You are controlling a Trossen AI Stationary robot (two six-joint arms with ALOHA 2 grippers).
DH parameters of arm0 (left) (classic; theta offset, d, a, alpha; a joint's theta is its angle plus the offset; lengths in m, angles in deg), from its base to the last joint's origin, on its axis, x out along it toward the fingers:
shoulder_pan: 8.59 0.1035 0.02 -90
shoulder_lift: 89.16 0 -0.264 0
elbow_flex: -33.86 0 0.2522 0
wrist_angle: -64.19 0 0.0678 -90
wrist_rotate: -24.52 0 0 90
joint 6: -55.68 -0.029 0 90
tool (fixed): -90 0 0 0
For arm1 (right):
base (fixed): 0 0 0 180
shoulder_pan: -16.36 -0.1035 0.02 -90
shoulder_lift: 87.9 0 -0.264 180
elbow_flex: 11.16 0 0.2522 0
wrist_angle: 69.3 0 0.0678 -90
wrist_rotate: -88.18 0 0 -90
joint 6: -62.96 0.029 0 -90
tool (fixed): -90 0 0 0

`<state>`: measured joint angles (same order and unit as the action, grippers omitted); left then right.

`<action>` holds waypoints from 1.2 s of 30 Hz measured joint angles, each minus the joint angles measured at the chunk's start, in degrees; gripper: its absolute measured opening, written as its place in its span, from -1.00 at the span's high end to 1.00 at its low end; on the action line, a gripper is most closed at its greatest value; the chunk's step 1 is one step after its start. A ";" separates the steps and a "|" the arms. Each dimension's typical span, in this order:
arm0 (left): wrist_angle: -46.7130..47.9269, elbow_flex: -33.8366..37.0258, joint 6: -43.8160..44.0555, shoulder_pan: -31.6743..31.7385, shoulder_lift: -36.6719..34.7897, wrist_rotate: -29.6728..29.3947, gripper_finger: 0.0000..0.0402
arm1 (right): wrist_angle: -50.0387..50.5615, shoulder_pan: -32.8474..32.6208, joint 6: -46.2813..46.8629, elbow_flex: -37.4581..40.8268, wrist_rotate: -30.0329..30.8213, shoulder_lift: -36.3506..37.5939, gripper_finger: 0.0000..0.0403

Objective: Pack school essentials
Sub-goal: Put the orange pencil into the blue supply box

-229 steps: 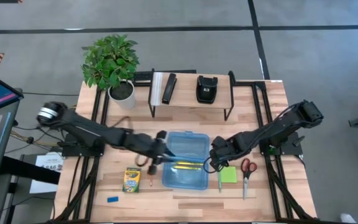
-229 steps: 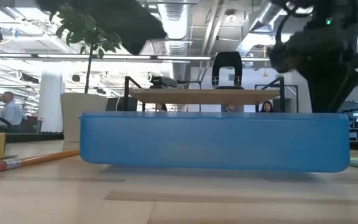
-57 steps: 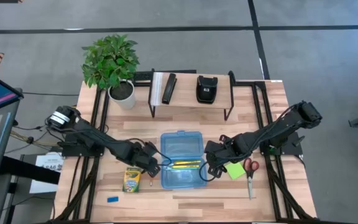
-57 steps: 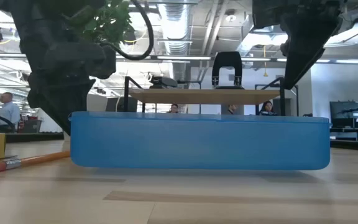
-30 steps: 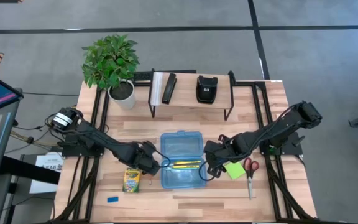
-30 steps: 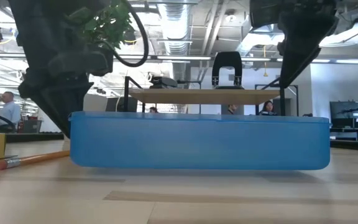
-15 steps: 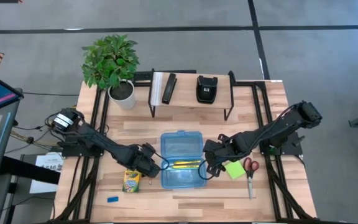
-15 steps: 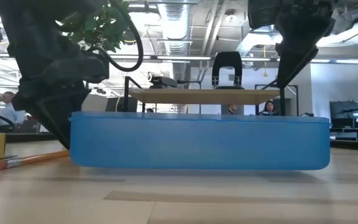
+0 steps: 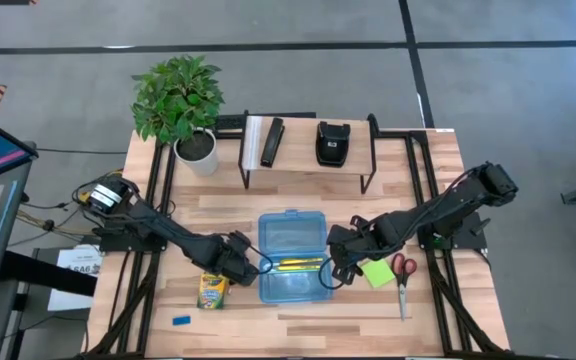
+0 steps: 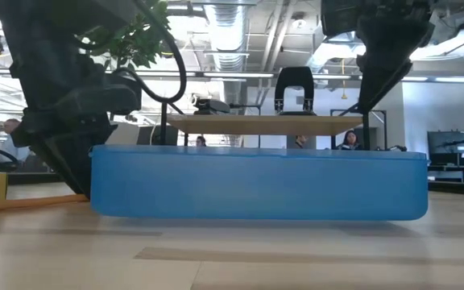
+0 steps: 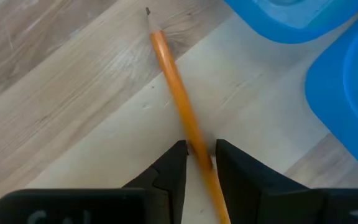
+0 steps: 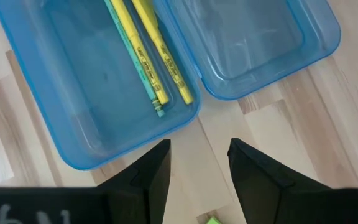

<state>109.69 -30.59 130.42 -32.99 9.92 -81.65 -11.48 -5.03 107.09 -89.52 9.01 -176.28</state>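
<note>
An open blue plastic box point(image 9: 293, 258) sits mid-table; two yellow highlighters point(image 12: 166, 56) and a thin teal pencil point(image 12: 135, 62) lie in its tray. My left gripper point(image 9: 240, 262) is at the box's left side, part open around an orange pencil point(image 11: 173, 68) on the wood. My right gripper point(image 9: 336, 265) hovers open just right of the box point(image 12: 104, 81), touching nothing. The yellow-green crayon box point(image 9: 211, 290) and blue eraser point(image 9: 181, 321) lie near-left. The lime sticky pad point(image 9: 376, 273) and red-handled scissors point(image 9: 401, 275) lie to the right. My left gripper has the orange pencil's shaft point(image 11: 196, 144) between its two fingers point(image 11: 178, 158), coming from above and lying across the pencil. The sharpened tip point(image 11: 148, 11) points away from the fingers, close over the wood. The low view shows the pencil point(image 10: 39, 201) low beside the box.
A potted plant point(image 9: 180, 100) stands at the far-left corner. A low rack point(image 9: 308, 150) at the far edge carries black and white bars point(image 9: 263, 142) and a black pouch point(image 9: 331, 142). Bare wood lies along the near edge in front of the box.
My left gripper has come well down and a little toward the near edge, onto the orange pencil. In the low view the pencil's eraser end has shifted toward the table's left and out of the picture. The right arm has moved up and sideways.
</note>
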 joint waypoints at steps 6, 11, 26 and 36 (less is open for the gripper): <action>1.25 -0.02 -0.02 1.09 0.04 1.33 0.81 | -0.04 0.16 -0.21 0.00 0.04 0.00 0.10; 1.37 0.04 -2.87 2.33 -0.39 0.47 0.97 | -0.04 0.16 -0.21 0.00 0.04 0.00 0.11; 8.58 0.41 -5.38 5.76 -8.98 -12.09 1.00 | 0.06 0.16 -0.45 0.00 0.04 0.00 0.13; -19.66 0.28 -29.74 1.71 -15.43 -7.79 1.00 | 4.34 0.56 -0.67 -1.80 0.00 0.00 0.15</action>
<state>90.03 -30.31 100.67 -31.28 -5.51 -89.43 -7.14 -4.47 106.43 -91.32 9.01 -176.28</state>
